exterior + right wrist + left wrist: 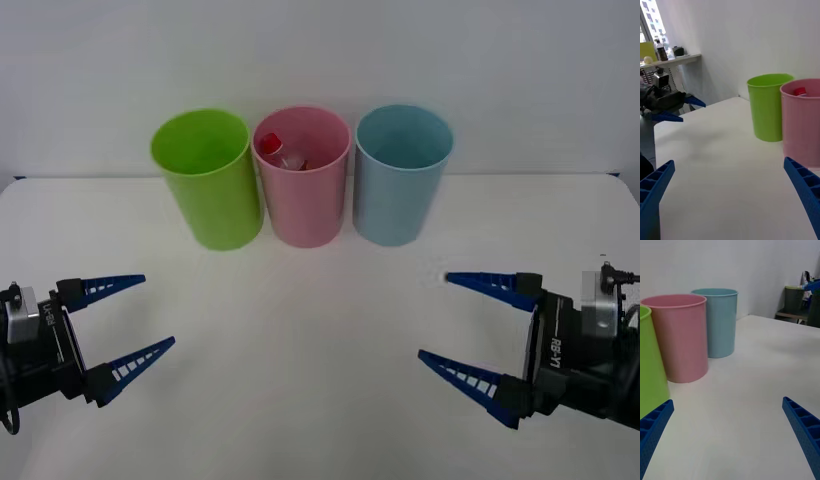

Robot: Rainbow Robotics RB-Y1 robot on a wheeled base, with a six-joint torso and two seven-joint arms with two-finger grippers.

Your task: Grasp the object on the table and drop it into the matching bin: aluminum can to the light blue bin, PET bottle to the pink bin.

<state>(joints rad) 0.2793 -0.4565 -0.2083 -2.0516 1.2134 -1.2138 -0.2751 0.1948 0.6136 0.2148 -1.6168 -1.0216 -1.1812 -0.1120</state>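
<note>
Left gripper (130,326) sits low at my near left over the table (300,340), its two blue ribbed fingers spread wide and pointing toward the middle, with nothing between them. From my left wrist camera I see those fingers (654,427) at the two corners and bare white tabletop ahead of them.

Moving rightward along the far side of the table, three bins stand upright in a row. First comes the lime green bin (205,185), then the pink bin (302,185) just beside it, so close that I cannot tell whether they touch, then the light blue bin (400,180) next to the pink one. Inside the pink bin I can see the PET bottle (280,152), lying tilted below the rim, red cap toward the green bin's side. My right wrist camera also catches the red cap (800,91) peeking over the pink rim. The green and light blue bins look hollow from my front view as far down as I can see.

At my near right, the right gripper (445,317) hangs low above the table, fingers wide apart and aimed toward the middle, holding nothing. Its wrist camera shows the green bin (767,108) and pink bin (802,123) ahead, and the left gripper (679,110) farther off across the table. Both grippers are well apart from the bins.
</note>
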